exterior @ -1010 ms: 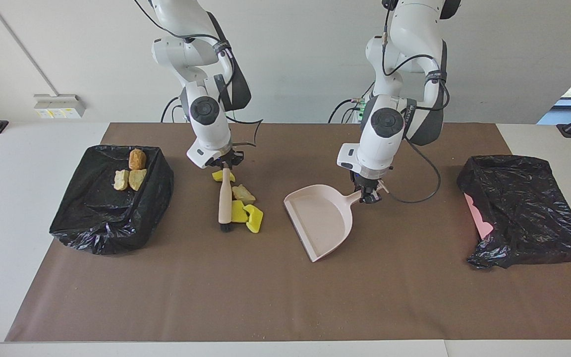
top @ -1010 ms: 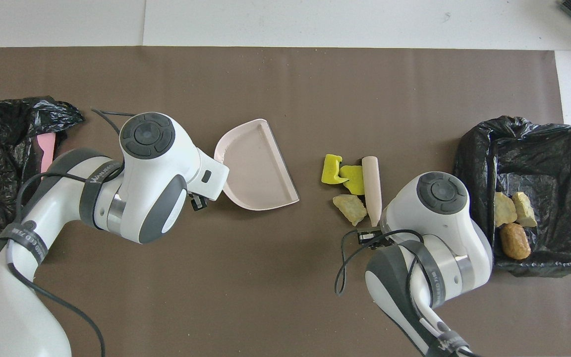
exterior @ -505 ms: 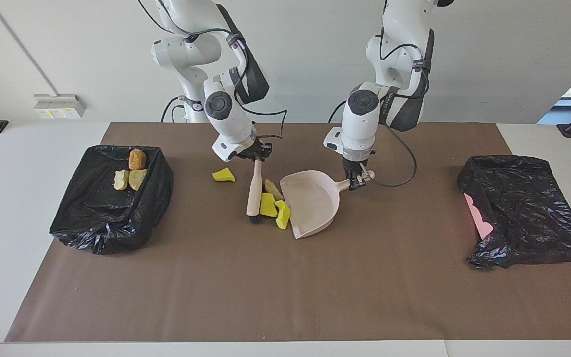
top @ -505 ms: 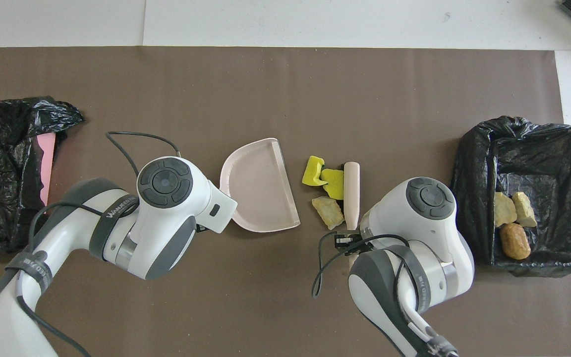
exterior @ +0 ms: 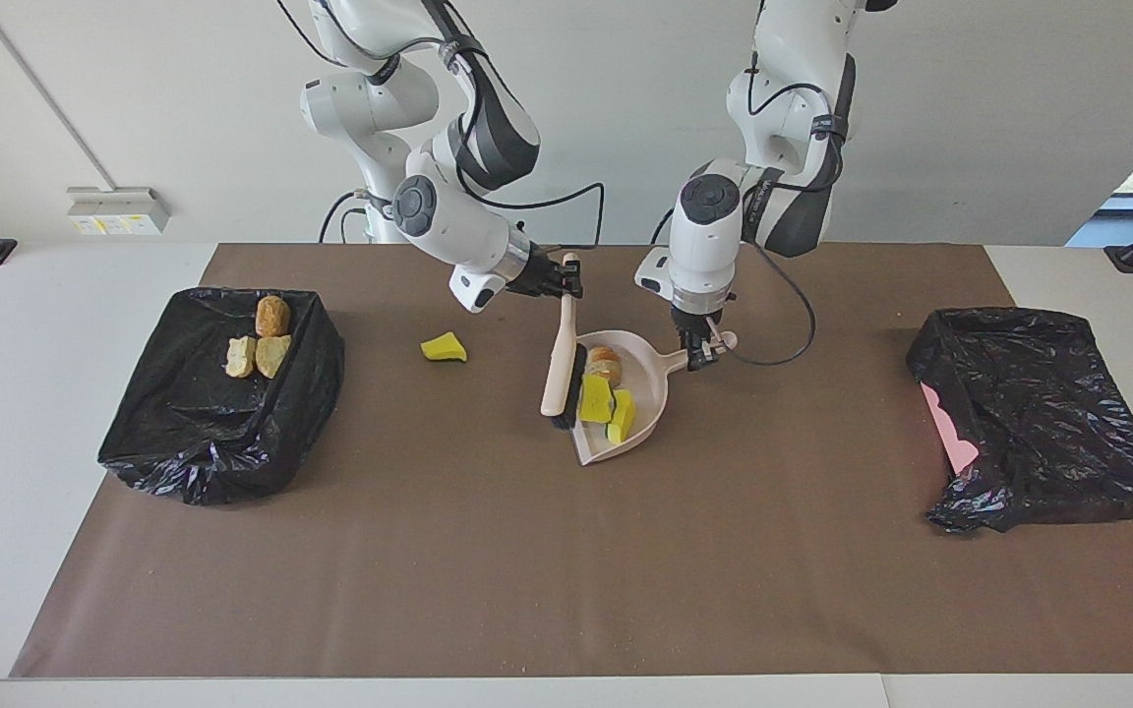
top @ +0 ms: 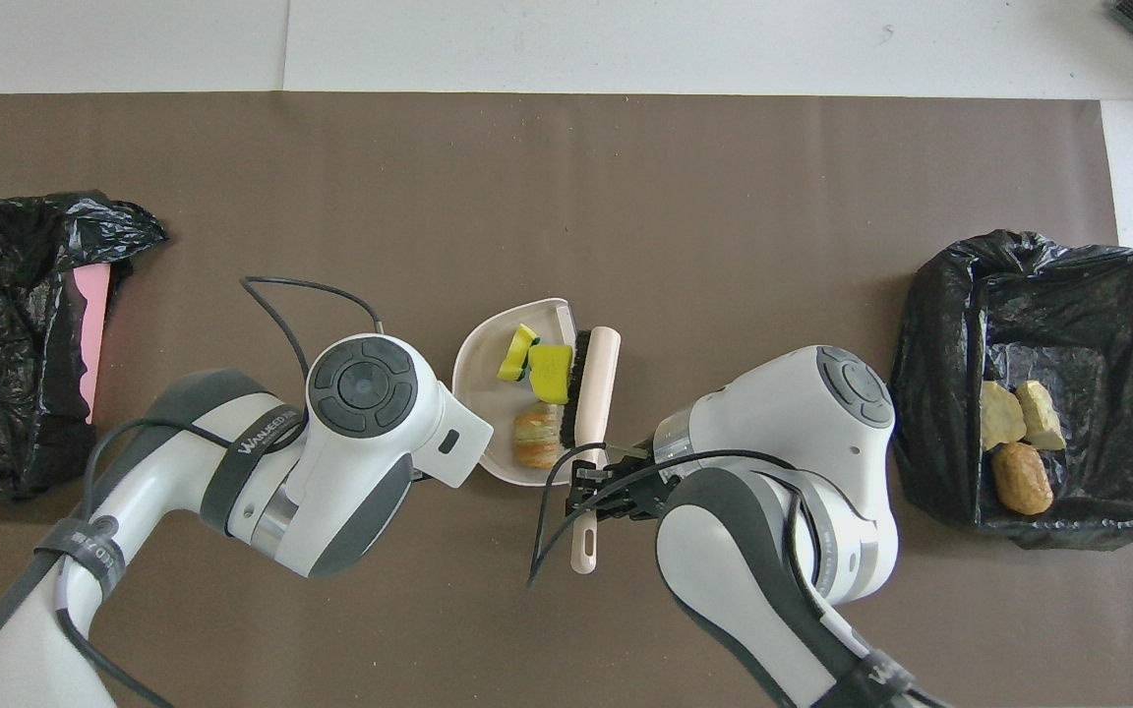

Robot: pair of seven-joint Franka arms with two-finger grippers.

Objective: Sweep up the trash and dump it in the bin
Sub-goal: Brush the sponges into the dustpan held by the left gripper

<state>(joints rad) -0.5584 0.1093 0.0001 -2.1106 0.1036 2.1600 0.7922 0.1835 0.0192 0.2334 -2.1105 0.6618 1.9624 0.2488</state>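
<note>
**Three pieces in the pan, one left on the mat**

Brown mat (exterior: 566, 570) over a white table, filling most of both views. At the right arm's end, mid-height in the facing view, a bin lined with a black plastic bag (exterior: 222, 433), holding three tan and orange-brown bread-like lumps (exterior: 262, 344). At the left arm's end, a second crumpled black bag (exterior: 1039, 433) with a pink edge showing.

At centre frame, a pale pink plastic dustpan (exterior: 647, 379), its handle clamped in the left gripper (exterior: 699, 349). Pressed against the pan's open edge, a beige-handled brush with dark bristles (exterior: 560, 364), its handle end pinched tight in the right gripper (exterior: 566, 285).

Inside the pan: two bright yellow sponge pieces (exterior: 596, 398) and one round bread lump (exterior: 604, 364). Lying apart on the mat, between bin and pan, a lone yellow sponge wedge (exterior: 444, 346), not yet swept.

Judged as the end of a sweeping stroke, load gathered. Next, likely either fetching the stray wedge with the brush or carrying the pan to the bin. Calls for keeping the pan level, lip tipped up, then tilting only once over the bag's opening.
</note>
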